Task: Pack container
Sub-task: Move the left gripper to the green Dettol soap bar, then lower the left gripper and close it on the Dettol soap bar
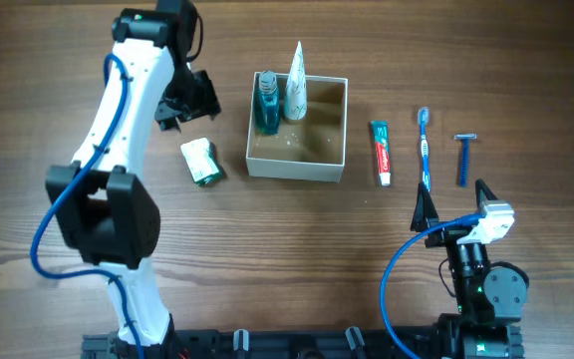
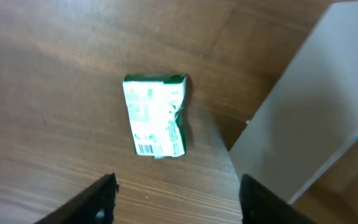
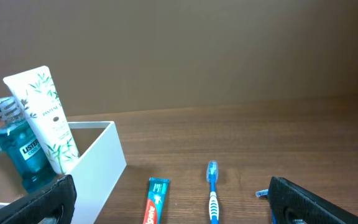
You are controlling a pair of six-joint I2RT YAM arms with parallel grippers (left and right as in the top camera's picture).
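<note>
Fingers (image 2: 101, 200) of the left gripper (image 2: 178, 194) stand wide apart with nothing between them, above a green-and-white packet (image 2: 155, 116). The right gripper (image 3: 176, 205) is likewise wide open and empty, near the right end of the near edge.

The container (image 1: 335, 128) sits mid-table toward the far edge. In its far-left corner a mouthwash bottle (image 3: 25, 152) stands and a white tube (image 3: 47, 118) leans.

Risks, as judged:
- **Wall strike:** the packet lies just beside the container's left wall, so a finger coming down on that side may catch the thin wall and push the light box.
- **Slip:** the packet is flat and crinkled and may slide out of a shallow pinch.
- **Toppling:** a careless drop inside could knock over the leaning tube.

Legible writing:
- The tube reads "PANTENE".
- The bottle label shows "LISTER", the rest being hidden.
- The packet bears a barcode, and its print is too small to read.
- The toothpaste (image 3: 155, 200) carries white lettering on red, cut off by the frame.

Toothbrush (image 1: 425, 150) and razor (image 1: 463, 160) lie toward the right edge.
</note>
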